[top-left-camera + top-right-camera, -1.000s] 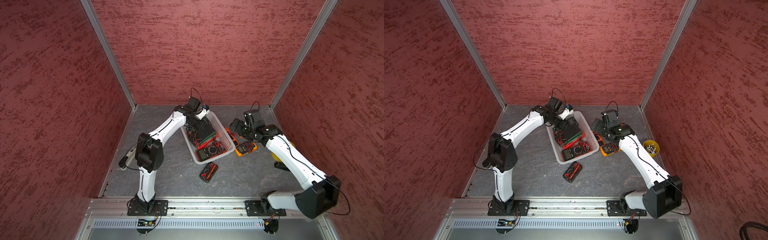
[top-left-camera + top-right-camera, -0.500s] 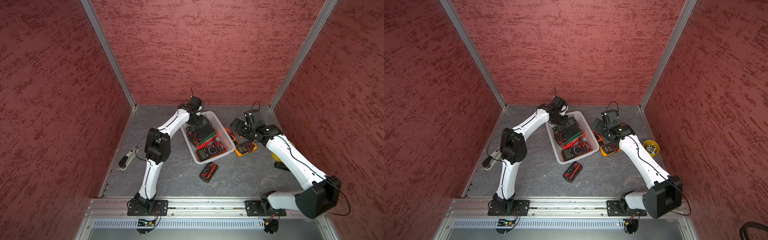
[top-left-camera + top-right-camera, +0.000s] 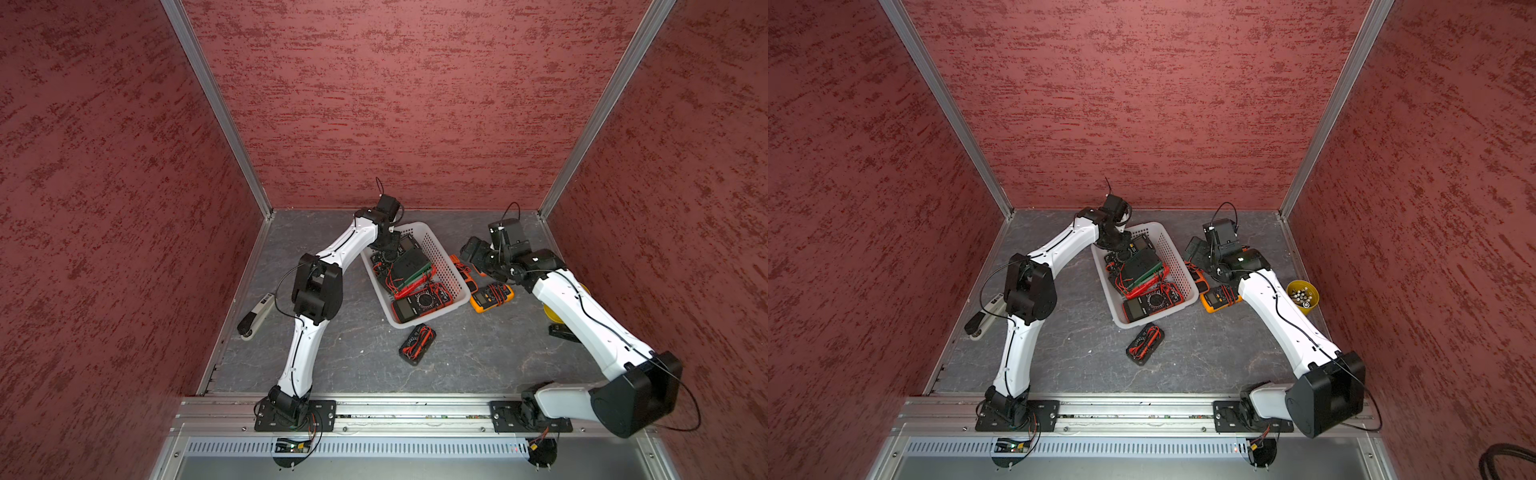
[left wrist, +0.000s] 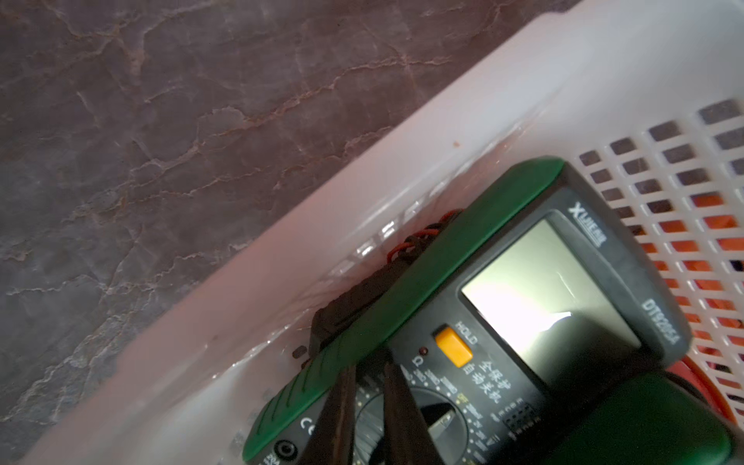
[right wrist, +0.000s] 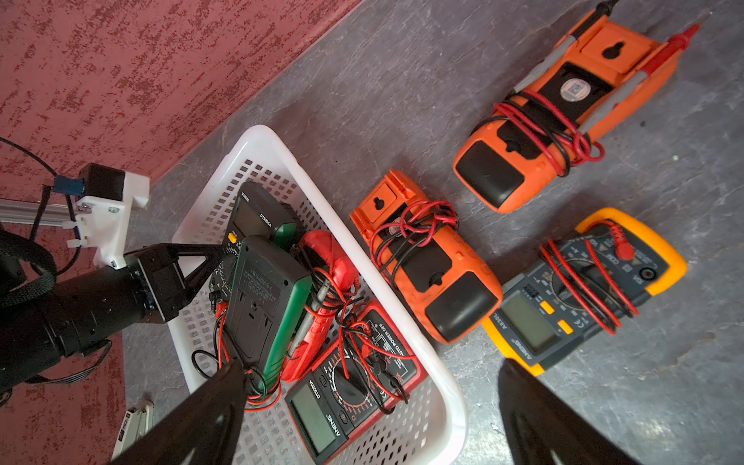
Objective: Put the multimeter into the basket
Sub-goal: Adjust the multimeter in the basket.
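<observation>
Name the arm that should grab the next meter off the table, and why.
Right. The right gripper hangs open by the orange meter outside the basket; the left gripper is shut inside it.

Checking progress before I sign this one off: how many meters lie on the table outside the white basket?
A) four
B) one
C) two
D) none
A: an orange meter beside the basket, a second orange meter, a yellow meter and a black meter all lie outside it.
</observation>
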